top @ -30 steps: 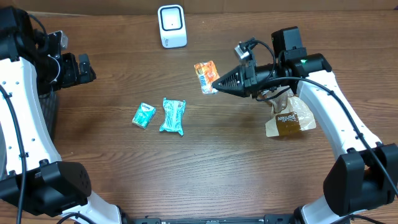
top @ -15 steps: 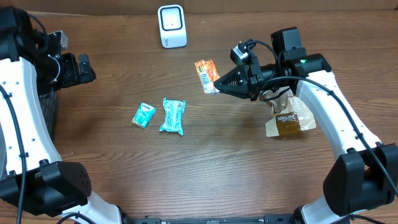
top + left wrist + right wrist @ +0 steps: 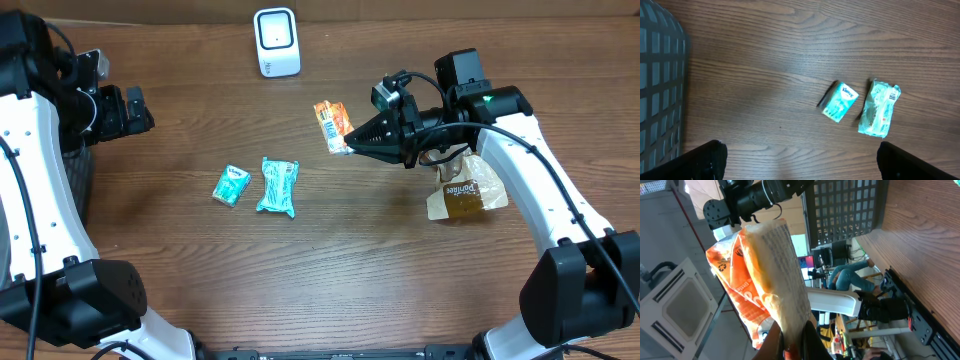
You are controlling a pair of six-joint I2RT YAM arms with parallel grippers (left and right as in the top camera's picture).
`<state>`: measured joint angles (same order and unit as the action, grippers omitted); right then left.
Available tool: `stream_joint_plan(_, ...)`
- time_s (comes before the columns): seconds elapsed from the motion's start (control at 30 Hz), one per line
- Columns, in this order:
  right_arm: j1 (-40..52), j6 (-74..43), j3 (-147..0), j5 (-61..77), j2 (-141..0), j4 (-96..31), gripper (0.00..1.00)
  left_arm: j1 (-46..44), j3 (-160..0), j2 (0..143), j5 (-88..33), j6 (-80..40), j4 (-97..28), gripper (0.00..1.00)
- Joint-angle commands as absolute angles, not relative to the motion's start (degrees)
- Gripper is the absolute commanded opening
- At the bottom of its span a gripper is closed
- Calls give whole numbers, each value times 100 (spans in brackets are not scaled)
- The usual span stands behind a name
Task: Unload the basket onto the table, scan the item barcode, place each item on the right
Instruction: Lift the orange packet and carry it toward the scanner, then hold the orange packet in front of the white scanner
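Observation:
An orange snack packet hangs above the table, right of and in front of the white barcode scanner. My right gripper is shut on its lower edge and points left. In the right wrist view the packet shows its broad printed face between the pinched fingers of that gripper, with the scanner at the left. My left gripper hovers at the far left. It is open with nothing in it, and its fingertips show only at the bottom corners of the left wrist view.
A teal tissue pack and a crumpled teal packet lie left of centre; the left wrist view also shows the pack and the packet. A brown bag lies under the right arm. A dark mesh basket stands at the left edge.
The right wrist has turned slightly, its camera end shifting left. The orange packet stays in almost the same spot. The left arm has not moved.

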<state>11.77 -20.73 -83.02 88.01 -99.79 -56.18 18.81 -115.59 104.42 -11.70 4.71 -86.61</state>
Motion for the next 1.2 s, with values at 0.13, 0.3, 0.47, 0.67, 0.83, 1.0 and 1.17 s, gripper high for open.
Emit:
stream_joint_plan(0.13,1186,-1944,-8399,8995,-9826,-5605,4,1905,-11587,10420,-1160,561,-8650,100)
stream_joint_plan(0.3,1188,-1772,-8399,8995,-9826,-5610,4,1905,-11587,10420,-1160,561,-8650,100)
stream_joint_plan(0.47,1186,-1772,-8399,8995,-9826,-5607,4,1905,-11587,10420,-1160,561,-8650,100)
stream_joint_plan(0.67,1186,-1767,-8399,8995,-9826,-5579,4,1905,-11587,10420,-1157,561,-8650,100)
stream_joint_plan(0.83,1186,-1603,-8399,8984,-9826,-5413,4,1905,-11587,10420,-1160,561,-8650,100)
stream_joint_plan(1.0,1186,-1603,-8399,8488,-9826,-5098,4,1905,-11587,10420,-1160,561,-8650,100)
stream_joint_plan(1.17,1186,-1601,-8399,7662,-9826,-5105,4,1905,-11587,10420,-1160,561,-8650,100)
